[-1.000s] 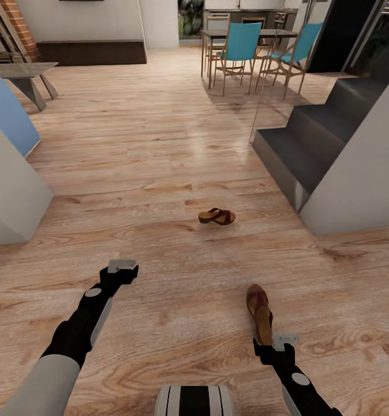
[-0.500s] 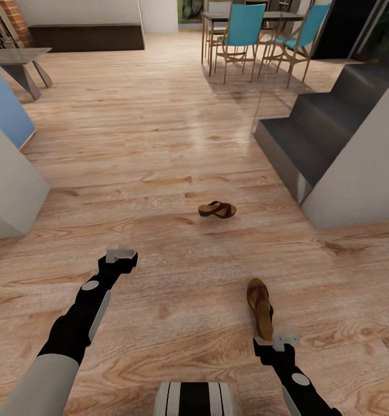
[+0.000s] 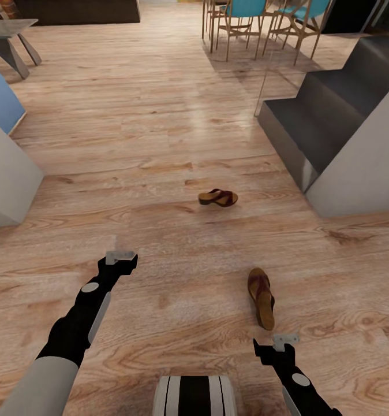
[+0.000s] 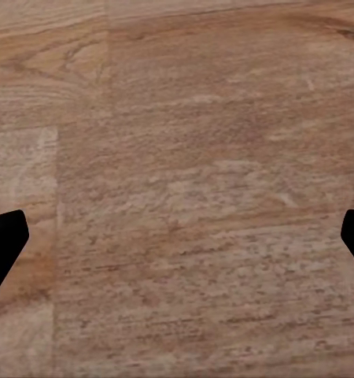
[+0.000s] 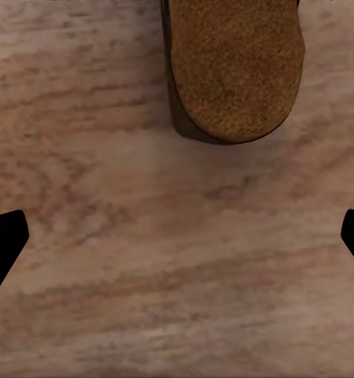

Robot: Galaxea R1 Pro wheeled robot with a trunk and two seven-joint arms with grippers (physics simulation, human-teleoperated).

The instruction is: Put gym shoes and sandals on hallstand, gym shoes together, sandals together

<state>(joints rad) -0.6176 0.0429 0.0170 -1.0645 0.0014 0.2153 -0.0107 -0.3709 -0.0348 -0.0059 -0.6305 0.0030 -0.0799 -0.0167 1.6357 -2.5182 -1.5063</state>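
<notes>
Just ahead of the right gripper [image 3: 284, 342], a sandal [image 3: 261, 296] is lying on the corridor floor [image 3: 160, 173]; both grippers are hanging released, so reaching down to grab it looks next.

My head camera tips further down: the dining chairs [image 3: 245, 17], the grey stairs [image 3: 318, 115] and the low grey table [image 3: 7, 34] all slide toward the top of the head view, and the brick wall is nearly out of frame. Both sandals ride upward with the floor [image 3: 160, 144]. The near sandal [image 3: 261, 297] now sits clear of my right gripper [image 3: 285, 342], with bare planks showing between them. The far sandal [image 3: 218, 197] also appears higher.
</notes>
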